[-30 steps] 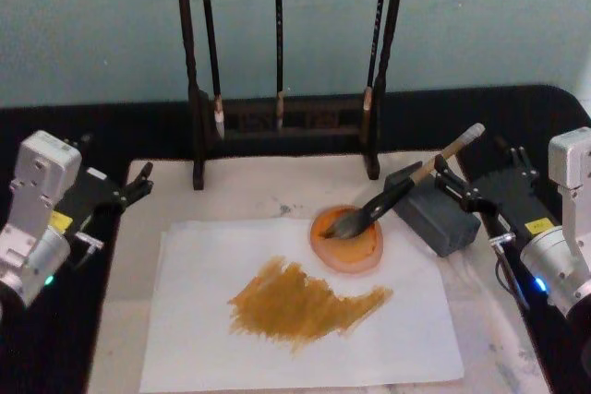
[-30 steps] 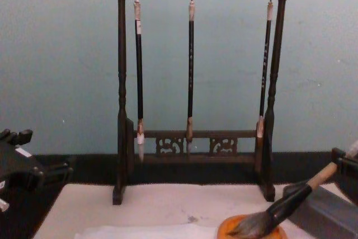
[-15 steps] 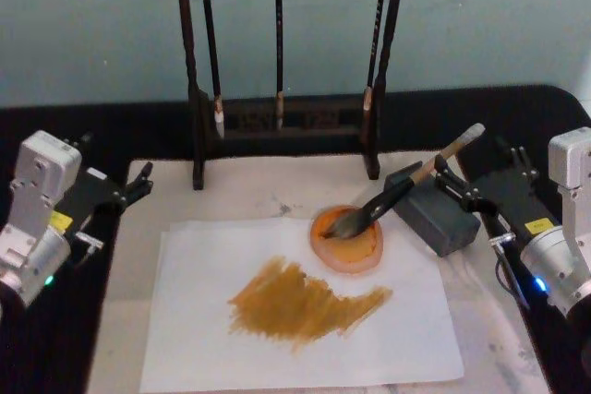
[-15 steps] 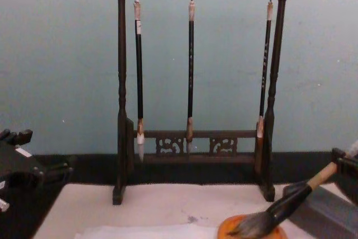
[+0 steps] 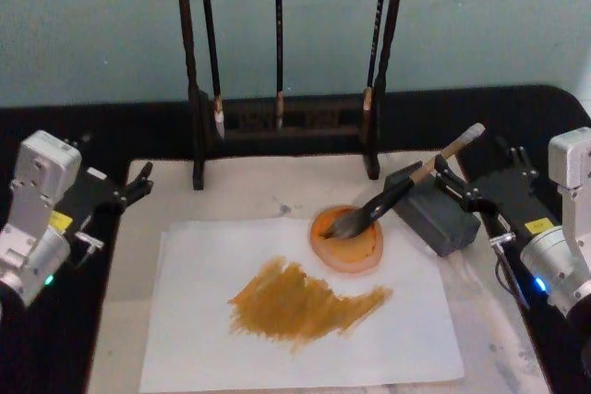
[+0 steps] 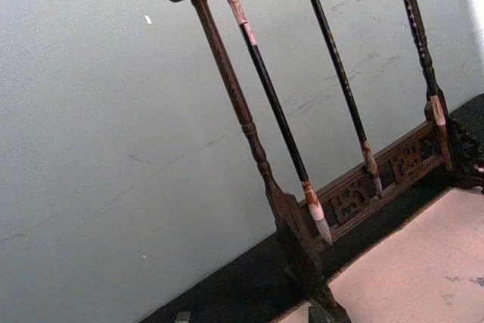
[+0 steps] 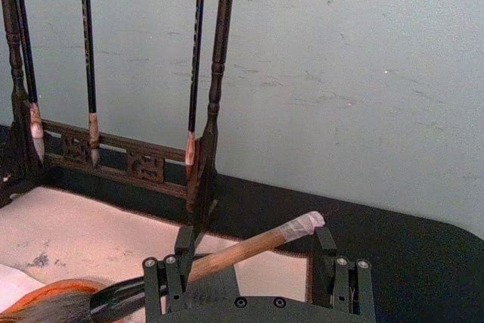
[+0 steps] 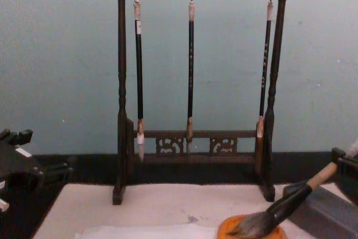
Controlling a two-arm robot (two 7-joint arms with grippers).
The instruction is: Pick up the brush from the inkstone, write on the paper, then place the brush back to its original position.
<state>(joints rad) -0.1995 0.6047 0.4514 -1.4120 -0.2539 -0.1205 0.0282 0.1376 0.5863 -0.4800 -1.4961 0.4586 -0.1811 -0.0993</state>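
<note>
The brush (image 5: 404, 185) lies propped across the grey inkstone block (image 5: 434, 214), its bristles resting in the orange dish (image 5: 348, 244) and its whitish handle end angled up to the back right, away from the wooden brush rack (image 5: 282, 117). The right gripper (image 5: 464, 193) sits just beside the inkstone, its fingers (image 7: 155, 281) spread wide on either side of the bamboo handle, gripping nothing. The paper (image 5: 194, 339), marked with an ochre smear (image 5: 300, 304), lies in front of the inkstone on the cream mat (image 5: 249, 193). The left gripper (image 5: 135, 184) waits at the mat's far side, well apart; its fingers are open.
</note>
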